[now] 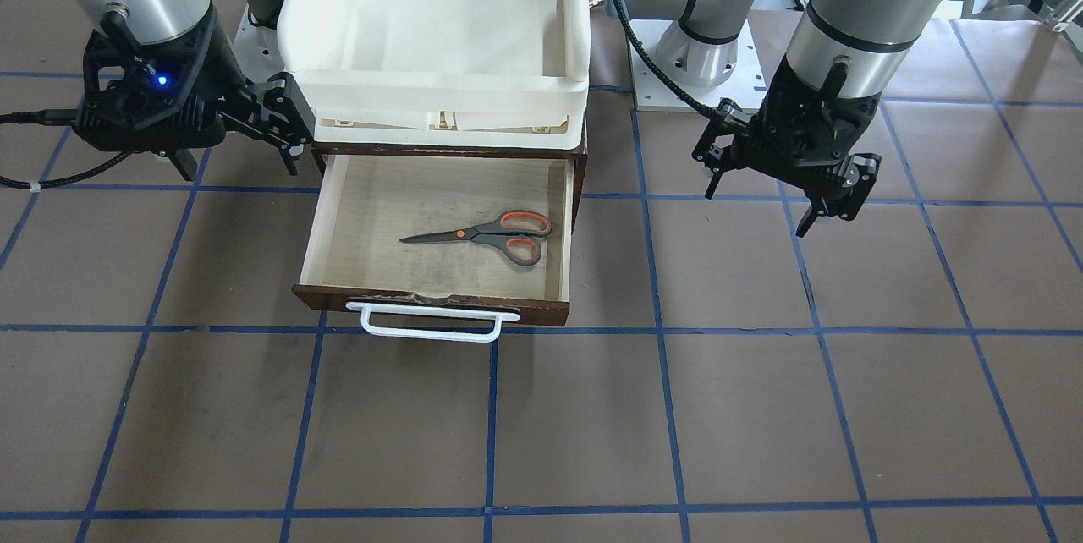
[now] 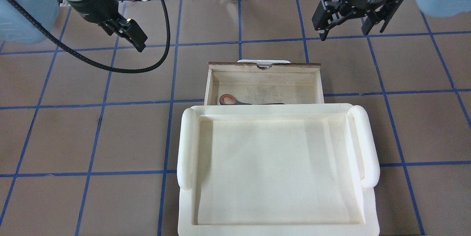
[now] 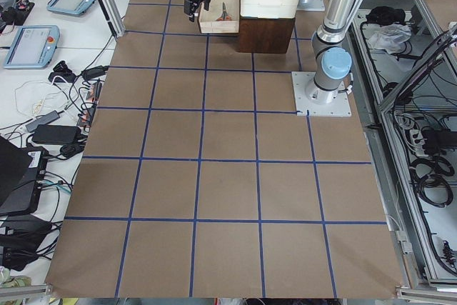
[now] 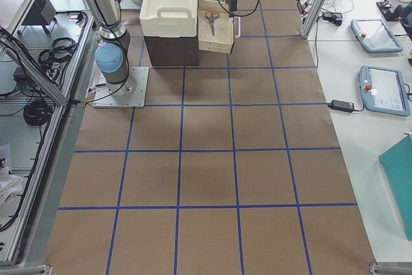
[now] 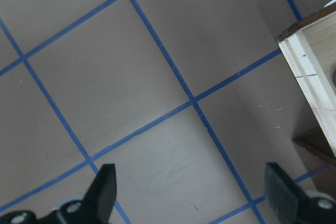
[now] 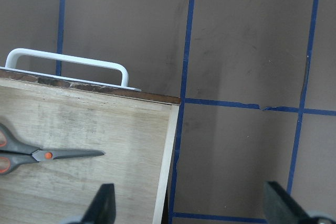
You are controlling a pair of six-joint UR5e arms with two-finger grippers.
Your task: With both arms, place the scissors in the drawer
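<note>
The scissors (image 1: 482, 234) lie flat inside the open drawer (image 1: 310, 232), blades pointing toward the robot's right. In the overhead view the scissors (image 2: 235, 100) are half hidden under the tray. The right wrist view shows the scissors (image 6: 47, 155) on the pale drawer floor (image 6: 105, 129) and the white handle (image 6: 68, 61). My left gripper (image 1: 761, 206) is open and empty, hovering over bare table beside the drawer; its wrist view shows the left gripper (image 5: 191, 192) with jaws wide. My right gripper (image 2: 346, 32) is open and empty, above the drawer's other side (image 6: 191, 205).
A cream-white plastic tray (image 1: 440, 95) sits on top of the dark brown cabinet, over the drawer's back. The table (image 1: 761, 408) is brown with a blue tape grid. A black cable (image 2: 110, 67) hangs from my left arm.
</note>
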